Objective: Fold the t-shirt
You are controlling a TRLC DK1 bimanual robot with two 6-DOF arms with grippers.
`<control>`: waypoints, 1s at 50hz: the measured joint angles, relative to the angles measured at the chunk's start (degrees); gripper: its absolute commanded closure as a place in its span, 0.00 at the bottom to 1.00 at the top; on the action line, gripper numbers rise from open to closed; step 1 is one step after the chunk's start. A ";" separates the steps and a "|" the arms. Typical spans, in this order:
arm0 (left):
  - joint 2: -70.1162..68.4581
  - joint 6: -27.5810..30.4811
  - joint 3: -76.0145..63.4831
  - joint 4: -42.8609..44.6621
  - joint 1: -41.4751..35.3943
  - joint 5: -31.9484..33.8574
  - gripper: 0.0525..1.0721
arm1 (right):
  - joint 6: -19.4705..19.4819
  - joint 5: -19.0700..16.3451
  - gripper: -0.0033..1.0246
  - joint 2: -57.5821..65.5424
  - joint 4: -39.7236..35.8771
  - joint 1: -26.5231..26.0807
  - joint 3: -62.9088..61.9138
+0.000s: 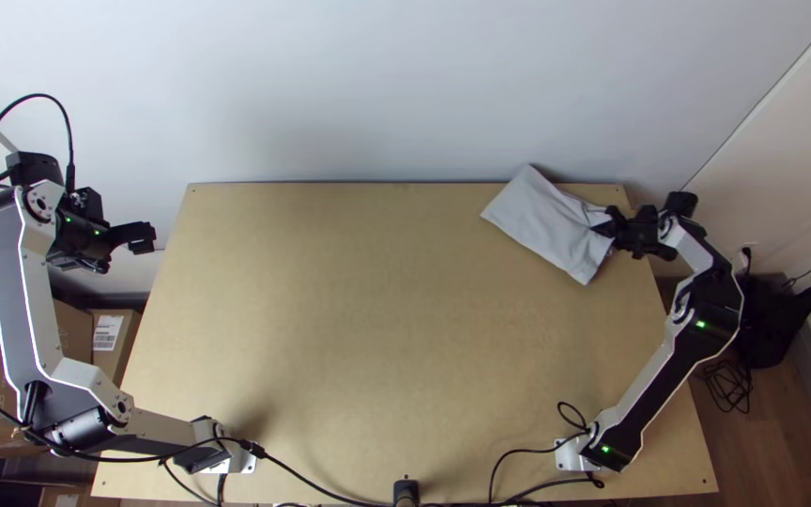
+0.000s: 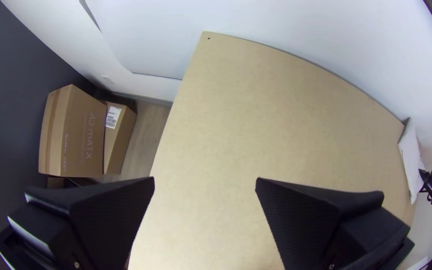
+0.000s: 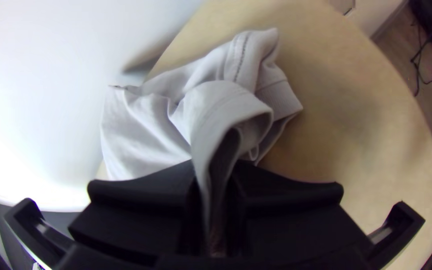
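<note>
Placing the shirt (image 1: 548, 222), likely — right jaws pinch one end, left jaws wide. Ease it flat, release slowly.

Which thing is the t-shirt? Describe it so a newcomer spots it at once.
Start at the light wooden table, far right corner. The t-shirt is the pale grey cloth there, one end in the right arm's pincer. Soft and creased, unlike that rigid black pincer.

Pale wall (image 1: 330, 94) behind wooden table (image 1: 349, 329) — cardboard boxes (image 2: 83, 135) (one labelled) beside — brown floor (image 1: 781, 422).
</note>
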 measured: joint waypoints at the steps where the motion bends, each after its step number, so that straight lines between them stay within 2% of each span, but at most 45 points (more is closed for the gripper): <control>1: 0.00 0.00 0.00 0.00 -0.09 0.02 0.04 | -0.35 0.00 0.97 0.00 0.00 -0.48 0.00; 14: 0.02 0.00 0.00 0.00 -1.09 0.00 0.04 | -4.92 -0.48 0.95 0.28 -0.68 -6.69 0.61; 15: 0.02 0.00 0.00 0.00 -1.20 0.00 0.04 | -5.25 -0.48 0.88 0.37 -0.81 -7.10 0.83; 16: 0.02 0.00 0.02 0.00 -1.29 0.00 0.04 | -5.49 -0.48 0.74 0.55 -0.90 -7.50 1.07; 17: 0.02 0.00 0.04 0.00 -1.38 0.00 0.04 | -5.97 -0.48 0.58 0.66 -0.96 -7.96 1.33; 19: 0.04 -0.02 0.15 0.00 -1.64 0.00 0.04 | -6.38 -0.46 0.17 0.85 -0.96 -8.61 1.84; 20: 0.04 -0.02 0.26 0.00 -1.73 0.00 0.04 | -6.54 -0.46 0.06 0.94 -1.01 -9.05 2.14; 27: 0.04 -0.28 0.74 0.00 -2.62 0.00 0.04 | -6.73 0.24 0.04 1.20 -1.16 -12.15 4.66; 37: 0.46 -1.11 1.16 0.26 -3.69 0.02 0.04 | -9.29 5.68 0.04 -0.68 0.22 -17.03 8.26; 44: 1.77 -1.36 4.39 0.72 -5.49 0.00 0.04 | -11.10 7.50 0.04 -7.63 2.23 -18.12 9.09; 50: 2.34 -2.19 8.79 1.97 -8.04 0.00 0.04 | -12.28 8.96 0.04 -17.35 4.42 -16.83 9.86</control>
